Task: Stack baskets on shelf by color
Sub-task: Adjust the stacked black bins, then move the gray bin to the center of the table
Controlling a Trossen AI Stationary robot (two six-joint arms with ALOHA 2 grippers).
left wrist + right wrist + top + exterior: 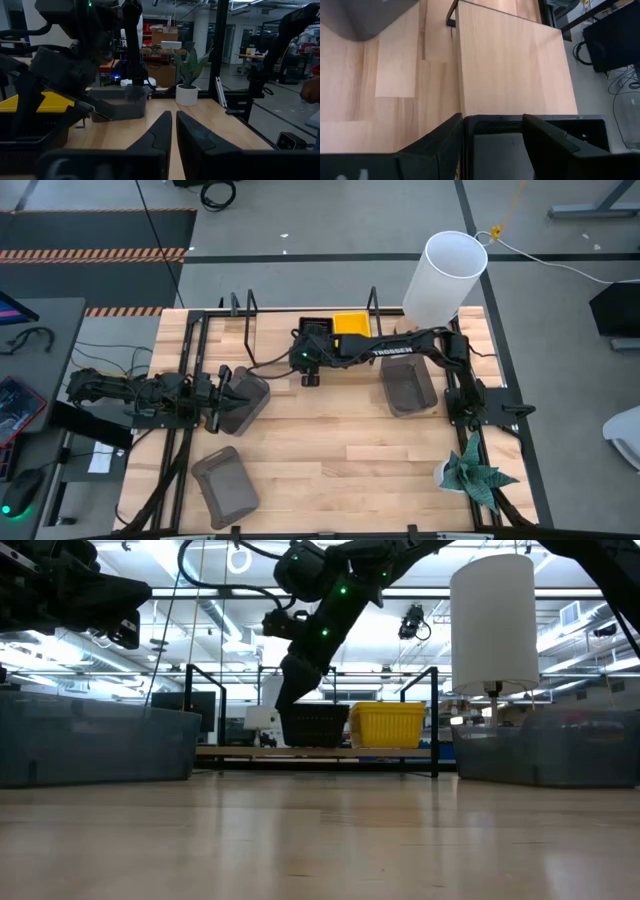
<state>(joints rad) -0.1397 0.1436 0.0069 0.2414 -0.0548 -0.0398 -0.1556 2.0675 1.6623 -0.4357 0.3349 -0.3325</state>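
High view shows the black basket (314,330) on the shelf (275,330), touching the yellow basket (352,324) on its right. The right gripper (310,363) straddles its near wall with jaws spread, probably seating it in the black pile's spot. Dark plastic, perforated walls. At the left, the left gripper (222,392), jaws nearly together, rests by a gray basket (246,402).
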